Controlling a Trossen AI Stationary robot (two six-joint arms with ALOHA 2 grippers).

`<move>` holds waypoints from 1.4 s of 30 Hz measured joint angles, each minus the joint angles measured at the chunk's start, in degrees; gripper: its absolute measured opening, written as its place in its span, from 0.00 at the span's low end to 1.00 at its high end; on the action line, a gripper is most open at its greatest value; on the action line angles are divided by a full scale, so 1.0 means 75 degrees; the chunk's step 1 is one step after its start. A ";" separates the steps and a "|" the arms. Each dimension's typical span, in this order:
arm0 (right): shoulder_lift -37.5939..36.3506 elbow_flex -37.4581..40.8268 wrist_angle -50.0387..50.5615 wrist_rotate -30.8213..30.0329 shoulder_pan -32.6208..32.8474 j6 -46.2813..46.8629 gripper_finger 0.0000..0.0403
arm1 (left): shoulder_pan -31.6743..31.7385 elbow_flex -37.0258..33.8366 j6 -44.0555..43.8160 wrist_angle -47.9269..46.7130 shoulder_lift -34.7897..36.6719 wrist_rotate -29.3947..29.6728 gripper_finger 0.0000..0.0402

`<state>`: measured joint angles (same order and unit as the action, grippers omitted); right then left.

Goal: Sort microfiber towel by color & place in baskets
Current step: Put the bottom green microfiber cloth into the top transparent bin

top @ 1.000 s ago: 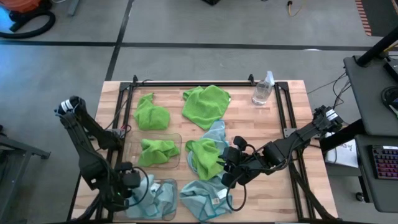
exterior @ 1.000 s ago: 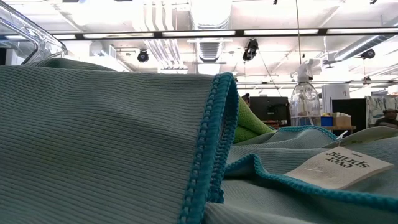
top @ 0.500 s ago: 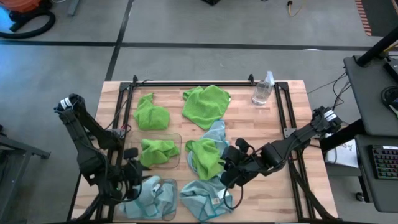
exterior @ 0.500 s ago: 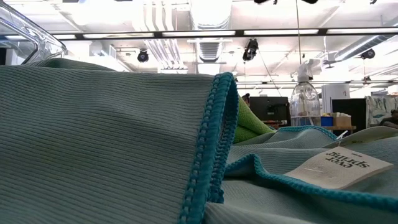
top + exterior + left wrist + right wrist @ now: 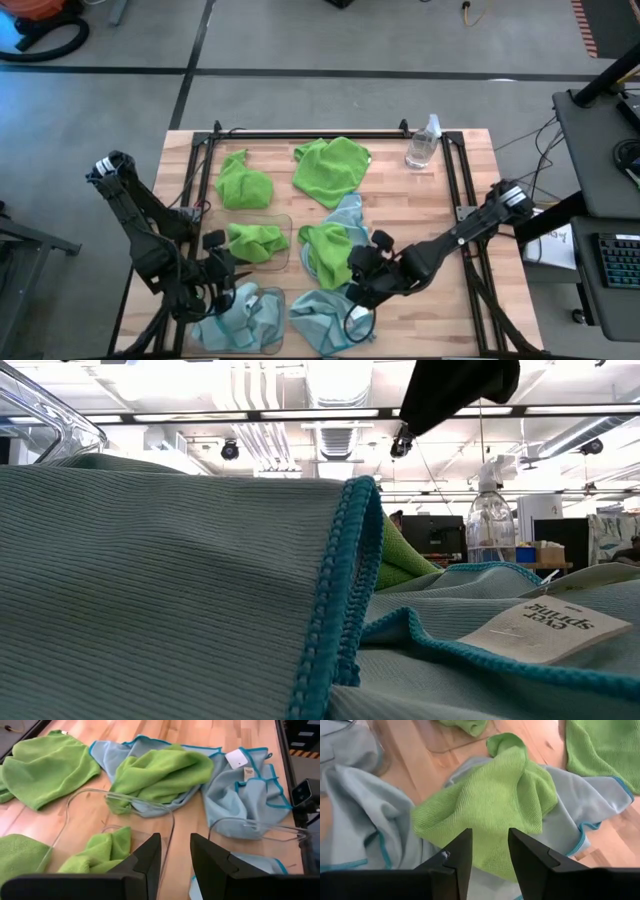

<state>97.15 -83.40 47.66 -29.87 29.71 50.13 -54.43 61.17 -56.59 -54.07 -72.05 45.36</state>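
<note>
a wooden table (image 5: 400, 195) seen from above, with two dark robot arms reaching in from its near corners. the left gripper (image 5: 222, 268) hangs over the seam between two clear plastic baskets, its fingers (image 5: 148, 855) parted by a narrow gap with nothing between them. the basket just ahead of it (image 5: 283, 222) holds one crumpled lime green towel (image 5: 252, 243); the basket beneath and behind it (image 5: 276, 296) holds a pale blue towel (image 5: 245, 315). the right gripper (image 5: 362, 272) hovers above a green towel (image 5: 330, 250) that lies on top of a spread blue towel (image 5: 350, 212), fingers (image 5: 456, 855) slightly apart and empty. close beside that gripper, toward the table's near edge, lies another blue towel with a white tag (image 5: 325, 312). well beyond both grippers, two more green towels (image 5: 243, 182) (image 5: 331, 167) sit on the far half of the table, near a clear spray bottle (image 5: 423, 143).
</note>
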 joint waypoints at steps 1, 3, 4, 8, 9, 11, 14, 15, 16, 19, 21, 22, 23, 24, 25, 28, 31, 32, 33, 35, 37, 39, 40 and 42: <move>0.0029 0.0000 0.0005 0.0018 0.0000 0.0017 0.32 | 0.0003 0.0000 0.0032 0.0005 0.0000 0.0000 0.22; 0.0090 0.0000 0.0008 0.0043 0.0000 0.0051 0.35 | 0.0004 0.0000 0.0058 0.0004 0.0000 0.0000 0.22; 0.0124 0.0000 0.0005 0.0044 0.0000 0.0095 0.37 | 0.0009 0.0000 0.0058 0.0012 0.0000 0.0000 0.22; 0.0234 0.0000 -0.0001 0.0041 0.0000 0.0178 0.42 | 0.0009 0.0000 0.0059 0.0088 0.0003 -0.0002 0.22; 0.0284 0.0000 -0.0006 0.0041 -0.0001 0.0178 0.43 | 0.0009 0.0000 0.0083 0.0092 0.0003 -0.0004 0.22; 0.0363 0.0000 0.0003 0.0047 -0.0014 0.0178 0.46 | 0.0009 0.0000 0.0119 0.0130 0.0003 -0.0044 0.22; 0.0541 0.0000 -0.0053 0.0041 -0.0032 0.0175 0.48 | 0.0009 0.0000 0.0122 0.0134 0.0003 -0.0111 0.22; 0.0617 0.0000 -0.0054 0.0041 -0.0036 0.0178 0.48 | 0.0009 0.0000 0.0120 0.0129 0.0003 -0.0118 0.22; 0.0708 0.0000 -0.0064 0.0041 -0.0052 0.0174 0.49 | 0.0009 0.0000 0.0122 0.0134 0.0006 -0.0117 0.22; 0.0953 0.0000 -0.0065 0.0044 -0.0109 0.0014 0.49 | 0.0009 0.0000 0.0120 0.0139 0.0006 -0.0119 0.22; 0.1070 -0.0003 -0.0061 0.0041 -0.0177 -0.0072 0.49 | 0.0009 0.0001 0.0119 0.0148 0.0006 -0.0119 0.22; 0.1120 -0.0003 -0.0070 0.0020 -0.0221 -0.0121 0.49 | 0.0009 0.0000 0.0119 0.0157 0.0006 -0.0119 0.22; 0.1178 -0.0009 -0.0074 -0.0004 -0.0267 -0.0180 0.49 | 0.0009 0.0002 0.0119 0.0175 0.0006 -0.0119 0.22; 0.1207 -0.0009 -0.0073 -0.0020 -0.0312 -0.0249 0.49 | 0.0009 0.0002 0.0119 0.0192 0.0006 -0.0120 0.22; 0.1234 -0.0009 -0.0073 -0.0019 -0.0357 -0.0338 0.49 | 0.0009 0.0003 0.0119 0.0198 0.0006 -0.0119 0.22; 0.1263 -0.0009 -0.0081 -0.0021 -0.0493 -0.0587 0.49 | 0.0009 0.0003 0.0119 0.0202 0.0006 -0.0120 0.22; 0.1263 -0.0009 -0.0109 -0.0022 -0.0625 -0.0842 0.49 | 0.0009 0.0003 0.0118 0.0205 0.0006 -0.0122 0.22; 0.1263 -0.0009 -0.0137 -0.0020 -0.0663 -0.0914 0.49 | 0.0009 0.0003 0.0116 0.0207 0.0006 -0.0122 0.22; 0.1263 -0.0009 -0.0185 -0.0020 -0.0698 -0.0976 0.49 | 0.0009 0.0003 0.0116 0.0208 0.0006 -0.0122 0.22; 0.1263 -0.0009 -0.0330 -0.0018 -0.0760 -0.0981 0.49 | 0.0009 0.0003 0.0115 0.0222 0.0006 -0.0122 0.22; 0.1263 -0.0009 -0.0491 0.0018 -0.0790 -0.0984 0.49 | 0.0009 0.0003 0.0106 0.0250 0.0006 -0.0122 0.22; 0.1263 -0.0009 -0.0690 0.0083 -0.0790 -0.0984 0.49 | 0.0009 0.0003 0.0081 0.0272 0.0006 -0.0125 0.22; 0.1263 -0.0009 -0.0821 0.0220 -0.0790 -0.0985 0.49 | 0.0009 0.0003 0.0081 0.0294 0.0006 -0.0128 0.22; 0.1263 -0.0009 -0.1147 0.0613 -0.0784 -0.0994 0.49 | 0.0009 0.0003 0.0081 0.0393 0.0006 -0.0170 0.22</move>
<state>106.63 -83.46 39.06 -25.28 23.83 42.68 -54.37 61.19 -55.99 -51.12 -72.01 44.09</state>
